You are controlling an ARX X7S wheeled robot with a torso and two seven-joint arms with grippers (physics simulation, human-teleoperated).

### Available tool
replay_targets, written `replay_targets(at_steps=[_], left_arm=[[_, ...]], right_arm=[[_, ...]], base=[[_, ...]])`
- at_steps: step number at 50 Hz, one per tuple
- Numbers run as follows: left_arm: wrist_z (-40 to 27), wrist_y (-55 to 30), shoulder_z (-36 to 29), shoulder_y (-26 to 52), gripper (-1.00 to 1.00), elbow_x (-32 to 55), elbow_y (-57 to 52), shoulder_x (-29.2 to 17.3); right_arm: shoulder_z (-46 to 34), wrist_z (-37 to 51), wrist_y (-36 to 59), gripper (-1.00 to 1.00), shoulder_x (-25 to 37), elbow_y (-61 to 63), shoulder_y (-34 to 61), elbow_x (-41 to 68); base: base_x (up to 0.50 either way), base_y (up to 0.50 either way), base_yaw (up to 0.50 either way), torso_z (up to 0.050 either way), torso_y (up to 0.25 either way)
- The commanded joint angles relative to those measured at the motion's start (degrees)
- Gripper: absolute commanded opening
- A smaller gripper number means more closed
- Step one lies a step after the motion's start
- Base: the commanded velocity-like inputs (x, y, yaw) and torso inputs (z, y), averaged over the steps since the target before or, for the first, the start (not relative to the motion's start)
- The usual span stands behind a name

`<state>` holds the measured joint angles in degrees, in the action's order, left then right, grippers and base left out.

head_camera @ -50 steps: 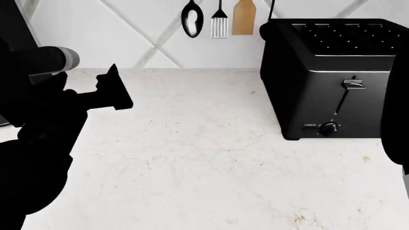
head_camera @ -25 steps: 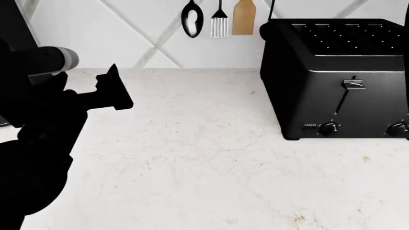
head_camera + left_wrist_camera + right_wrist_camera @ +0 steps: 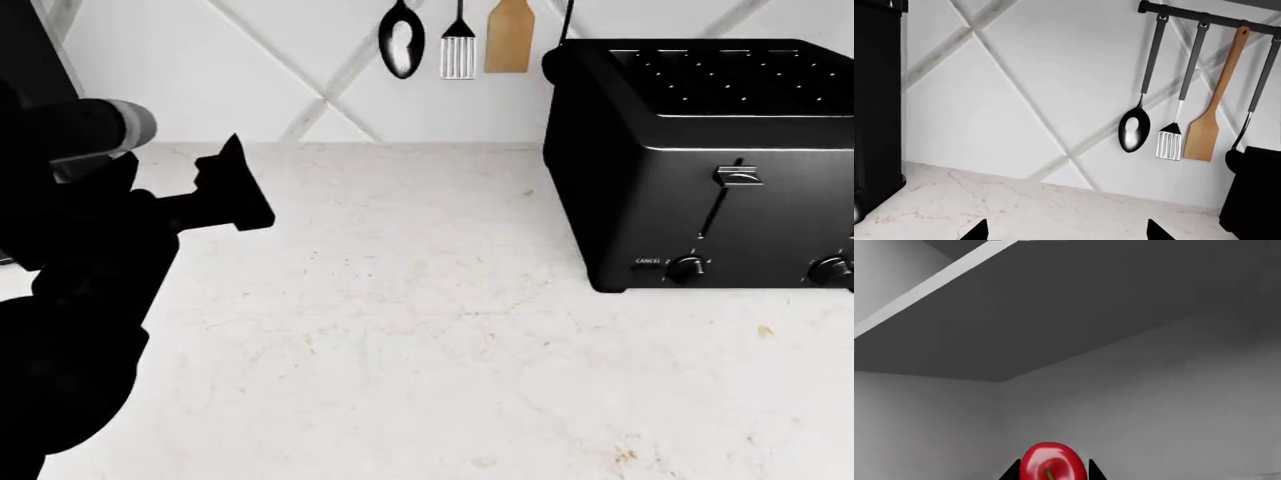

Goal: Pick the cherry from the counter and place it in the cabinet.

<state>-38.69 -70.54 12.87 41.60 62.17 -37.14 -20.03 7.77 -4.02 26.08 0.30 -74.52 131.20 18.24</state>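
over at the left, the left arm (image 3: 80, 300) hangs dark above the table (image 3: 400, 340), its left claw (image 3: 230, 195) held clear of the stone; the two tips (image 3: 977, 231) seen from its wrist stand well apart, so it is spread wide with nothing in it. a black block (image 3: 877, 100) stands at the table's end beside it. moving along the tiled wall, a rail (image 3: 1207, 19) carries a black spoon (image 3: 400, 40), a slotted turner (image 3: 458, 45), a wooden spatula (image 3: 509, 38) and a black ladle (image 3: 1244, 125), all hanging straight down. further right the toaster (image 3: 701, 165) sits on the table against the wall, knobs facing out. the right arm is out of the head view. its wrist view shows the right claw (image 3: 1051, 471) clamped on the cherry (image 3: 1052, 464), a dark tip touching each side of the red fruit, stem toward the camera, up in a grey-walled cabinet (image 3: 1154, 405) under a flat grey panel (image 3: 1074, 305).
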Motion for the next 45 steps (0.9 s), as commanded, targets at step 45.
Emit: replay_targets(at_steps=[45], left_arm=[[-1.18,2.9,0.61,-2.02,1.0,2.44,-0.05,-0.35]], right_arm=[[-4.97,13.26,13.49,-1.0,-0.29,-0.47,1.13,-2.51]], base=[[0.0,0.0,0.0,0.0,0.0]])
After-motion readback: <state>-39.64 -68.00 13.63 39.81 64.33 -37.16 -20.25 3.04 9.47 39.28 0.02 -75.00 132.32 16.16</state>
